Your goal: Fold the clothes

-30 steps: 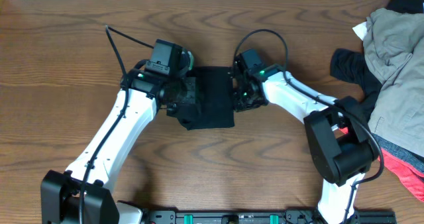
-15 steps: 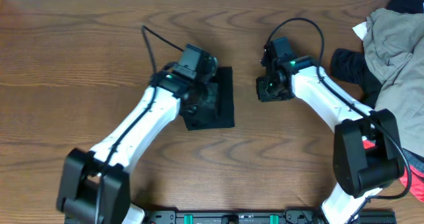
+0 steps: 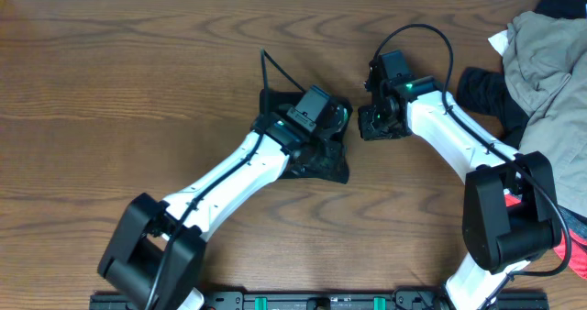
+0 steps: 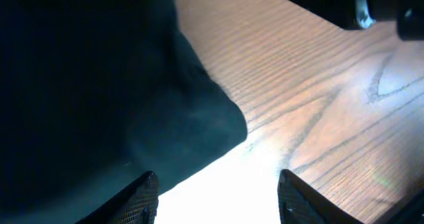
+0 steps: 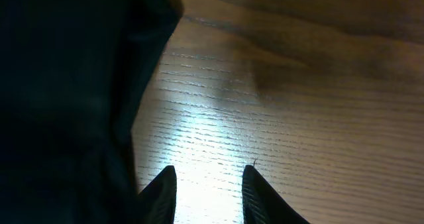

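The black shirt (image 3: 328, 168) lies bunched in a small folded bundle at the table's middle, mostly hidden under my left arm. My left gripper (image 3: 323, 138) hovers over its right edge. In the left wrist view the left gripper (image 4: 217, 192) is open over bare wood, its left fingertip (image 4: 147, 191) above the black shirt's (image 4: 99, 85) rim. My right gripper (image 3: 374, 127) sits just to the right of the bundle. The right wrist view shows the right gripper (image 5: 207, 184) open with only wood between its tips and the black shirt (image 5: 66, 105) to the left.
A pile of clothes fills the right edge: a khaki-grey garment (image 3: 550, 71), a black one (image 3: 481, 90) beside it and a coral-pink one (image 3: 561, 232) at the bottom right. The wooden table (image 3: 110, 90) spreads to the left.
My left arm has swung right, carrying the black shirt along and leaving it more bunched. Its jaws have opened. The right gripper pulled back to the right and then held still.
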`<state>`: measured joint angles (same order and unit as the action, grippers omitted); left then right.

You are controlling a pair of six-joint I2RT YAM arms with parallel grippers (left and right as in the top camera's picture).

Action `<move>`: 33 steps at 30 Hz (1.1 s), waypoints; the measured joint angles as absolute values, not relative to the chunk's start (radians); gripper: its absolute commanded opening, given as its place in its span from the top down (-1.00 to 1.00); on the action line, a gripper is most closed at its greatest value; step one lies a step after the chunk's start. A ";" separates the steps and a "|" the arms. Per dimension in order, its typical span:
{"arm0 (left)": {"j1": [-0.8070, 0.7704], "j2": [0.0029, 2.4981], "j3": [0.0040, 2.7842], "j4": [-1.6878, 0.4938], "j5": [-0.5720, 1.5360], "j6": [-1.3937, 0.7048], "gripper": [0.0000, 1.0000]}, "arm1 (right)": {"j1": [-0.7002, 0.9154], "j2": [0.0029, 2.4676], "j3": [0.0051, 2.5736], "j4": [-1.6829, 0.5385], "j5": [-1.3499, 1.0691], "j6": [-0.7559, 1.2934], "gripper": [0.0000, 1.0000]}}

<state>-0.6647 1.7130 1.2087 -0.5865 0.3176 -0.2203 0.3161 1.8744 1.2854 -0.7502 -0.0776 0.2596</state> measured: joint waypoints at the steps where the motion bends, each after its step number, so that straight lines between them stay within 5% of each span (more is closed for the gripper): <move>1: -0.655 1.702 1.209 -0.594 0.315 -0.216 -0.16 | 0.316 1.874 1.285 -0.750 -0.078 0.254 0.37; 14: -0.364 1.531 1.232 -0.665 0.121 -0.210 -0.16 | 0.313 1.874 1.299 -0.623 -0.311 0.073 0.26; 33: -0.364 1.763 1.232 -0.741 0.319 -0.241 -0.16 | 0.377 1.874 1.301 -0.541 -0.369 0.039 0.29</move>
